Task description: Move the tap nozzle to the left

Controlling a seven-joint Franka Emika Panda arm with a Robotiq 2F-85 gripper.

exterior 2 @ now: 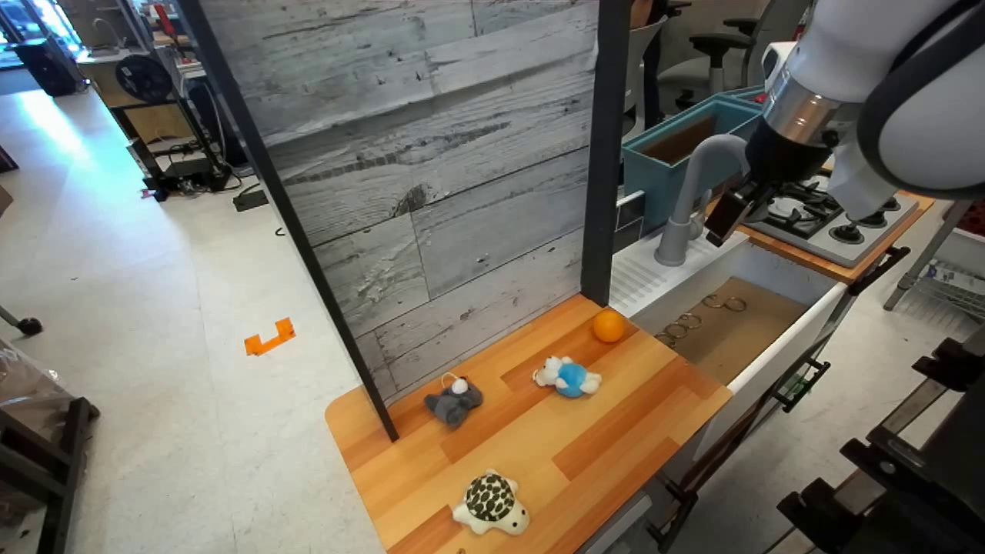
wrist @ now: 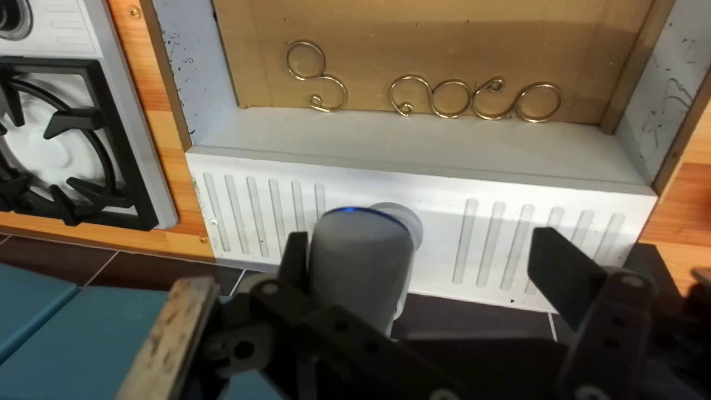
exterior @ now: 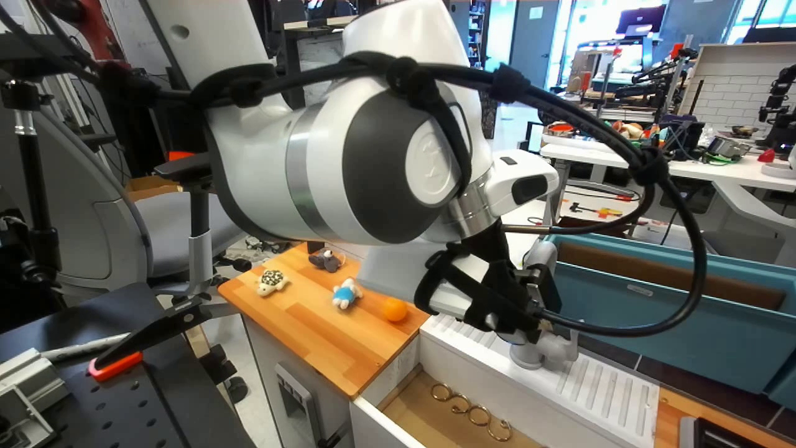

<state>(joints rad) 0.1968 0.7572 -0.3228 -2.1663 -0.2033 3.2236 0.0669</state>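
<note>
Wrist view gives me the clearest look: the end effector (wrist: 420, 244) has its fingers spread wide, and the grey tap nozzle (wrist: 361, 266) stands in the gap between them, well off centre. It crowds the finger (wrist: 294, 261) on the stove (wrist: 55, 141) side, so close that I can't tell whether they touch. The opposite finger (wrist: 561, 272) stands well apart, with white drain board (wrist: 436, 255) showing through the space. The tube's long axis runs between the fingers toward the basin (wrist: 433, 44), crosswise to the way they would close.

In an exterior view the tube climbs from its stout base (exterior 2: 671, 248) and bends over toward the end effector, which hangs beside it. Off past the opposite finger lies the wooden counter (exterior 2: 616, 431), carrying an orange ball (exterior 2: 609, 326).

If left is meant as someone facing the basin sees it, the way to go is toward that counter. I'd say the stove-side finger matters most: it is nearer and on the pushing side, so a sideways sweep should swing the spout without any pinch.
</note>
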